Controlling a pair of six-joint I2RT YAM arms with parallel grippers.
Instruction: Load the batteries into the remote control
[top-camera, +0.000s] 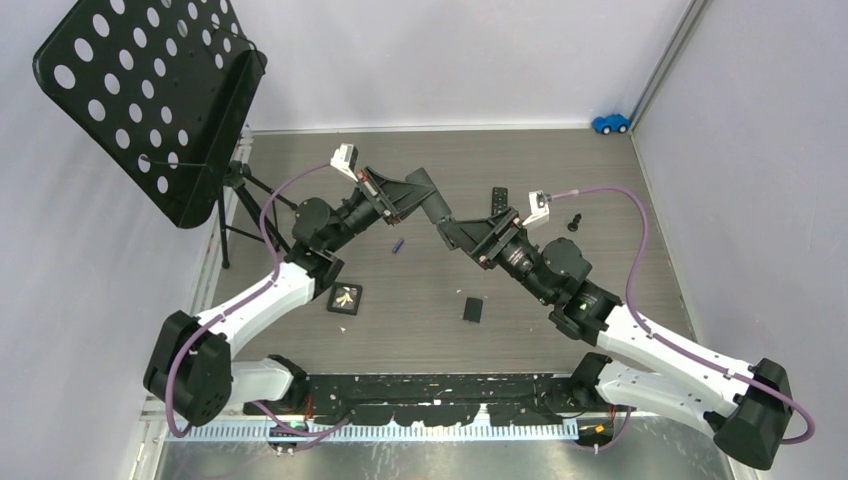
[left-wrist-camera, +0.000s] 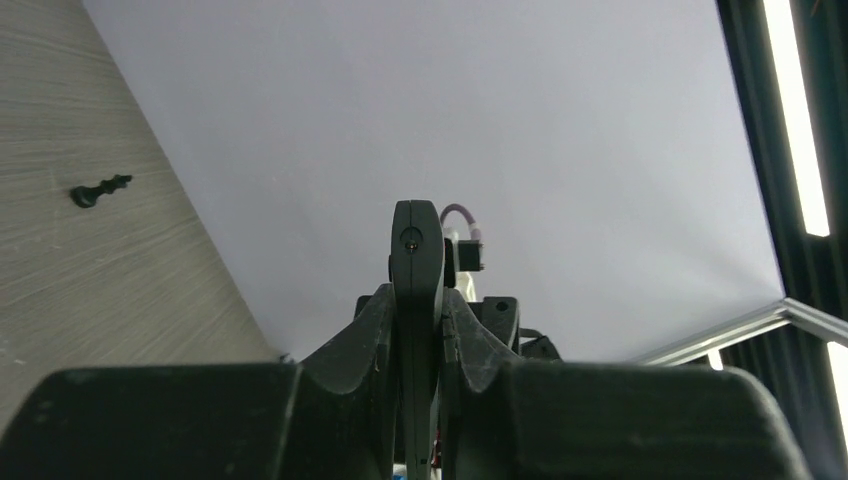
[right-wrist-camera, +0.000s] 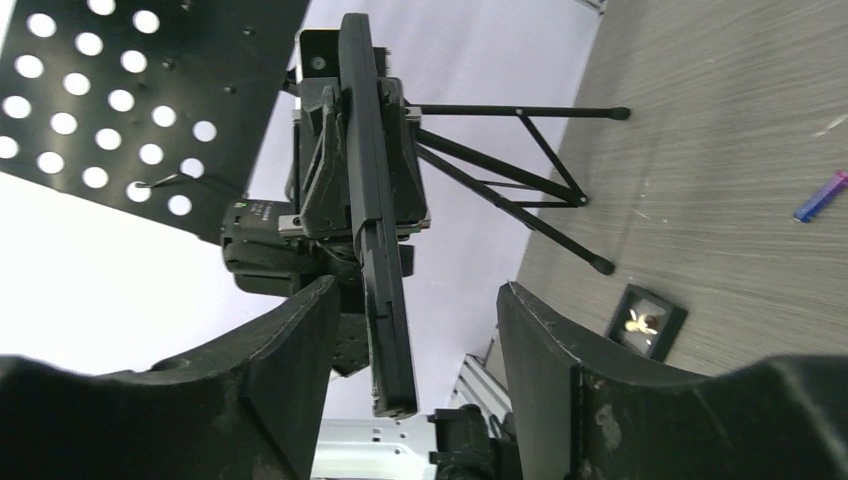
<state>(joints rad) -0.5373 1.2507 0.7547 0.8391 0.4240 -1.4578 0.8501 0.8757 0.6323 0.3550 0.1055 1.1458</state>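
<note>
Above grey tabletop (top-camera: 420, 300), left pincer (left-wrist-camera: 417, 312) clenches remote (left-wrist-camera: 416, 240); right pincer (right-wrist-camera: 418, 298) gapes released.

Blue battery (top-camera: 398, 245) flat; black remote (right-wrist-camera: 375, 250) aloft, edge-on

Probably a robotics lab. Plain white walls (top-camera: 450, 60) box in a grey worktop (top-camera: 420, 320); a perforated black stand (top-camera: 190, 190) sits upper left.

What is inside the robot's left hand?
A black remote, clamped edge-on by the left gripper. Both its ends stick out of the grip, and only its thin edge shows up close, so I cannot tell if any batteries are in it.
</note>
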